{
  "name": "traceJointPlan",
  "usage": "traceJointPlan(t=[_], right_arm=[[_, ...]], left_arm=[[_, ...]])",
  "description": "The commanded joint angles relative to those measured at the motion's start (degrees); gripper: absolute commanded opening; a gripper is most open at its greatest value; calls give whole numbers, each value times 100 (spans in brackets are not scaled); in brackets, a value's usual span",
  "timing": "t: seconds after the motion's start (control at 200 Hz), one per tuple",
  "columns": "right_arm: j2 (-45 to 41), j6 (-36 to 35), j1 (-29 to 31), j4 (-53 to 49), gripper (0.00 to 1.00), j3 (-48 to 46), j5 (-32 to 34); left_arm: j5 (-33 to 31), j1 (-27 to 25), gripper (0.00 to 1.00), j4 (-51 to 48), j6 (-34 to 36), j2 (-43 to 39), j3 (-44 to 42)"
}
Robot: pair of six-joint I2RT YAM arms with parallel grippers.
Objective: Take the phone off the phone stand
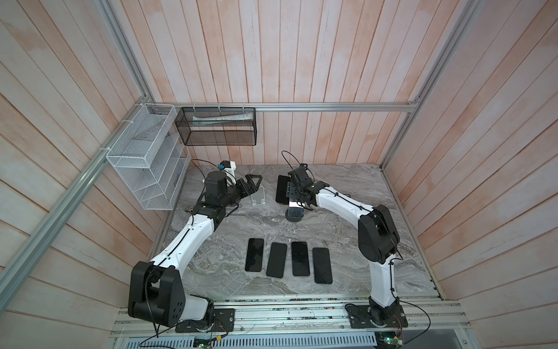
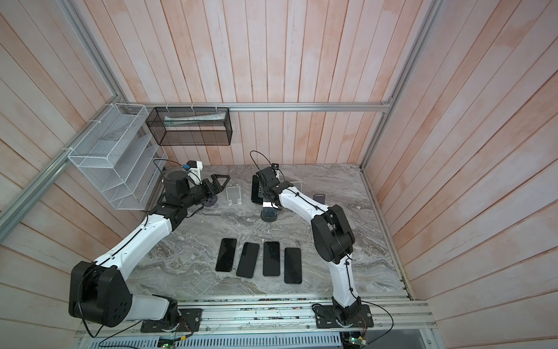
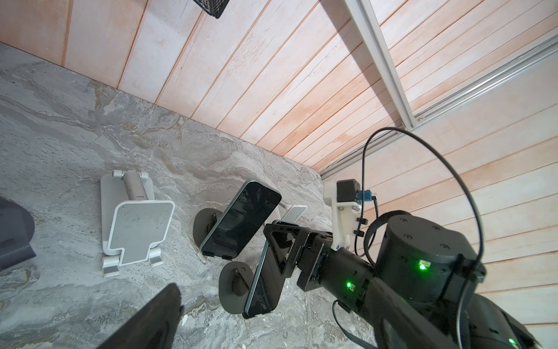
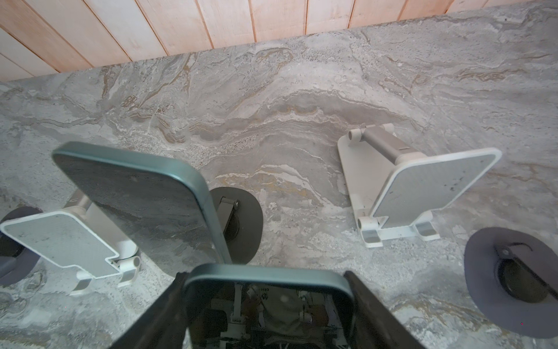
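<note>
Right tool (image 4: pixel 265 275) straddles the top end of the dark-screened phone with a blue-grey metal rim (image 4: pixel 268 305), one black finger against each long edge. Whether they press firmly enough to count as a grip, I cannot tell.

That phone leans on its dark grey phone stand with a round foot (image 3: pixel 233 287), about the middle of the grey marbled surface (image 1: pixel 229 229). Just behind it a second dark phone (image 4: pixel 136 193) is propped on a like stand, and an empty white hinged stand (image 4: pixel 422 187) sits further off. Four black phones lying flat in a row (image 1: pixel 300 258) are well apart, toward the front.

The step in hand looks like securing the hold before the lift. To do it well, the tool should clamp squarely on both edges, not on the glass. It should then draw the phone up along its own lean until the bottom edge clears the stand's lip, and only then carry it away. A crooked pull could drag the light stand along or knock the phone behind.

The left tool (image 1: pixel 255 185) hangs released and empty, near enough to steady the foot if the stand rises.
</note>
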Motion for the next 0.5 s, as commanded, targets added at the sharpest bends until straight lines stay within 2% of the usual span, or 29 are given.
traceJointPlan(t=[0.0, 0.49], right_arm=[[29, -3, -21, 36, 72, -123, -82], [-390, -101, -6, 334, 61, -538, -130]], left_arm=[[86, 34, 97, 143, -31, 8, -32], [127, 45, 97, 202, -41, 0, -54]])
